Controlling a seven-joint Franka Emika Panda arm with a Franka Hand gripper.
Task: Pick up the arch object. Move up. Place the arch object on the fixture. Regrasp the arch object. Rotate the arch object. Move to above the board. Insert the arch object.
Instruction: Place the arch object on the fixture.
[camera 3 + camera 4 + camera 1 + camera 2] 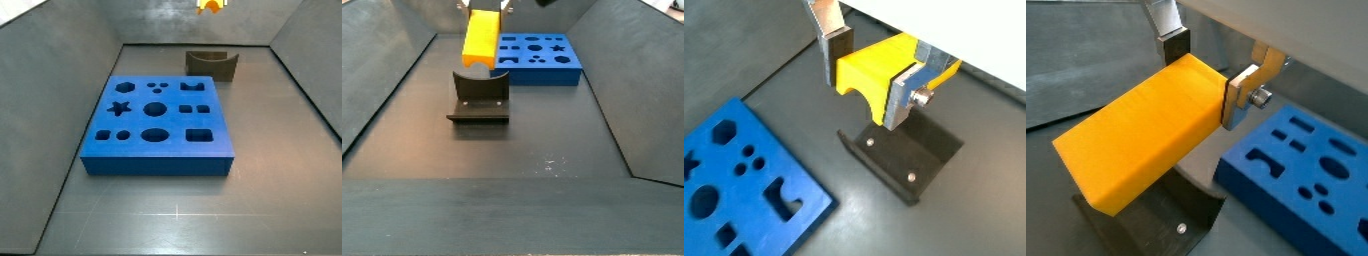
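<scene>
Nearest us in a wrist view is the arch object (1146, 150), a yellow-orange block clamped between the flat silver fingers (1243, 95) of the gripper (874, 68). We see it held in the air above the dark fixture (480, 97), apart from it. The blue board (158, 125) lies beside the fixture.
</scene>
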